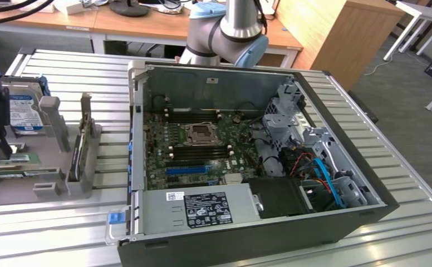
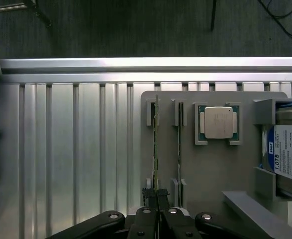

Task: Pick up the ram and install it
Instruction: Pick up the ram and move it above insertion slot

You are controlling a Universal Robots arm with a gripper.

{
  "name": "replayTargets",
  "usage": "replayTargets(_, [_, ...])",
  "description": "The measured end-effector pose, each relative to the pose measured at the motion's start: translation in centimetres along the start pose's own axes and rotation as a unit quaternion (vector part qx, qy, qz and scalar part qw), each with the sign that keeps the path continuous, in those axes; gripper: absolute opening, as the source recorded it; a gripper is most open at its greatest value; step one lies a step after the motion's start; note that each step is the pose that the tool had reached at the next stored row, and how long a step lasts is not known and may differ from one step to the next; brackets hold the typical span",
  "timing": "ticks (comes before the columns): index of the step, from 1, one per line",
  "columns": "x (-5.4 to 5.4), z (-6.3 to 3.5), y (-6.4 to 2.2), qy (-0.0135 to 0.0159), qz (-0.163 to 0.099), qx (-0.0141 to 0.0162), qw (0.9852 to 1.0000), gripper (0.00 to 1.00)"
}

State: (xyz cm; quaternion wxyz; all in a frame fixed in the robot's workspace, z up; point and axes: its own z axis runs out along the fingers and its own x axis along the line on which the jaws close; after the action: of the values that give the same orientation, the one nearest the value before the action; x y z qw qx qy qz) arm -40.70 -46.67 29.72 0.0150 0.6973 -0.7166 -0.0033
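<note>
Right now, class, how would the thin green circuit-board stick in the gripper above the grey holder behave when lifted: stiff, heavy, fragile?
The thin green circuit-board stick looks stiff and probably light, being a slim flat board. It hangs from the gripper above the grey holder's slots, so unsupported it would likely fall. So thin, it may be fragile.

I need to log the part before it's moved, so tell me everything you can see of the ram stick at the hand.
The ram stick is seen edge-on: a thin greenish board held upright by the hand above the end slots of the grey holder, parallel to a second stick beside it. The hand appears shut on it near the middle.
</note>
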Motion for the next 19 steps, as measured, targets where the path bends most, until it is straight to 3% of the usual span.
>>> replayTargets(19, [0.0, -3.43, 0.09, -0.0003, 0.002, 0.0093, 1.0, 0.12])
